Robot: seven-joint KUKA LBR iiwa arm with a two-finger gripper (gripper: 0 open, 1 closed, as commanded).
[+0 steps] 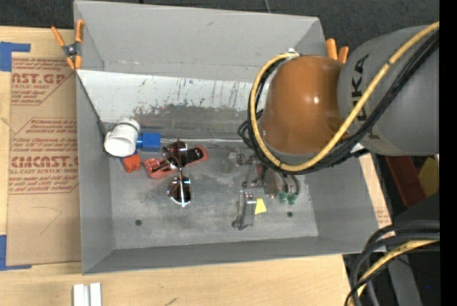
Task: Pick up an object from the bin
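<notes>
- Your tool [247,210] sits low over the floor of the bin [214,230], below the arm's rounded orange cover [300,108].
- That cover and the looped cables [251,112] around it hide the tool's upper part from you. What comes out beneath is a dark, narrow metal shape whose tip blends into the grey floor.
- You cannot tell whether the tool is open or closed.
- Right beside the tool, on its arm-ward side, lies a small yellow piece [260,207]. It is too small for you to make out its kind. You also cannot judge whether it touches the tool or only lies next to it.
- A little further toward the arm, a small green bit [289,196] shows under the cover's edge. It is partly cut off, and you cannot tell whether it belongs to the robot or lies loose in the bin.
- Well apart from the tool, on the side away from the arm, lies a pair of red sunglasses [175,158] with mirrored lenses.
- Beyond the sunglasses, farthest from the tool, a white cap [122,138] lies against the bin's far side wall.
- A blue piece [148,141] touches the white cap on its tool-ward side, and a small orange block [131,163] lies just beside them.
</notes>
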